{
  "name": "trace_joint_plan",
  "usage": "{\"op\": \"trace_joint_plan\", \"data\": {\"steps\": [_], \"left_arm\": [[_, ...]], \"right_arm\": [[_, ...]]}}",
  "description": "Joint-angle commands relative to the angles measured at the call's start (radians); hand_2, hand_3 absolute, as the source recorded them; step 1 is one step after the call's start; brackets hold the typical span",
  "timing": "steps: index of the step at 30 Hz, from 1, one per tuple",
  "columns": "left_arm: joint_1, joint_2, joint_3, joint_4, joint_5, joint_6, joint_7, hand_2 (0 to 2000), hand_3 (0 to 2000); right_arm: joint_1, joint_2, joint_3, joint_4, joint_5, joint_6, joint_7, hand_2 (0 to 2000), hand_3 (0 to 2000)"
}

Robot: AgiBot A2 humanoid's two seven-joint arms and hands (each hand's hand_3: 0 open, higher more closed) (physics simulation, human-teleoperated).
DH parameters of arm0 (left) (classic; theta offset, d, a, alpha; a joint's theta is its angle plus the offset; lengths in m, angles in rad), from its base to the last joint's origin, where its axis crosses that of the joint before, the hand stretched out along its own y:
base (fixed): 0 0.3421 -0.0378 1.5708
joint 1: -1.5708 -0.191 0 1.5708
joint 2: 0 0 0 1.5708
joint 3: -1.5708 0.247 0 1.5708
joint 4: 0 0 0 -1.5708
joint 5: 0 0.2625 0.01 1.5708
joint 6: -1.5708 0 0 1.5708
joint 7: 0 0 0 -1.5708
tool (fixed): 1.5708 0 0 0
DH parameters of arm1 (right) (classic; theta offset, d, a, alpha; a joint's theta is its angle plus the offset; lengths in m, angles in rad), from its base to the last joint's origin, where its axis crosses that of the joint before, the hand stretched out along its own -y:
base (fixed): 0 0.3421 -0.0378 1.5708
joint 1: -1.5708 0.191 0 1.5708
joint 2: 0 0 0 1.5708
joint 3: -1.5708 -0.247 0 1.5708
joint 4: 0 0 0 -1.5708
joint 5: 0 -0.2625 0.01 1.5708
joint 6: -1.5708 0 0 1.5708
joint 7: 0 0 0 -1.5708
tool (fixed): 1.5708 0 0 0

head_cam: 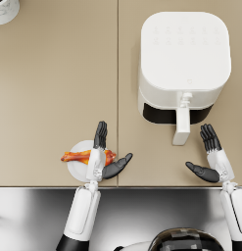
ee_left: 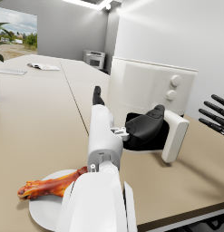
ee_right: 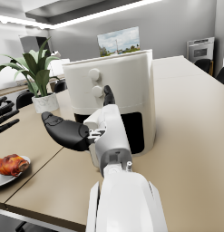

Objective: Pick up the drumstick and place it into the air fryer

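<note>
A browned drumstick lies on a small white plate near the table's front edge. My left hand hovers over the plate's right side, fingers spread, holding nothing. The white air fryer stands at the back right; its drawer is shut, showing a dark front, with the handle pointing toward me. My right hand is open, just right of the handle.
A white pot sits at the far left corner; it holds a green plant. A seam runs down the tan tabletop. The table's front edge lies close below both hands.
</note>
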Motion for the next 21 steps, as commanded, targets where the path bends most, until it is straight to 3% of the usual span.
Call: {"op": "trace_joint_plan", "data": {"steps": [1, 21], "left_arm": [[0.000, 0.000, 0.000, 0.000, 0.000, 0.000, 0.000, 0, 0], [0.002, 0.001, 0.030, 0.016, 0.000, 0.000, 0.000, 0, 0]], "right_arm": [[0.000, 0.000, 0.000, 0.000, 0.000, 0.000, 0.000, 0, 0], [0.002, -0.001, 0.030, -0.016, 0.000, 0.000, 0.000, 0, 0]]}}
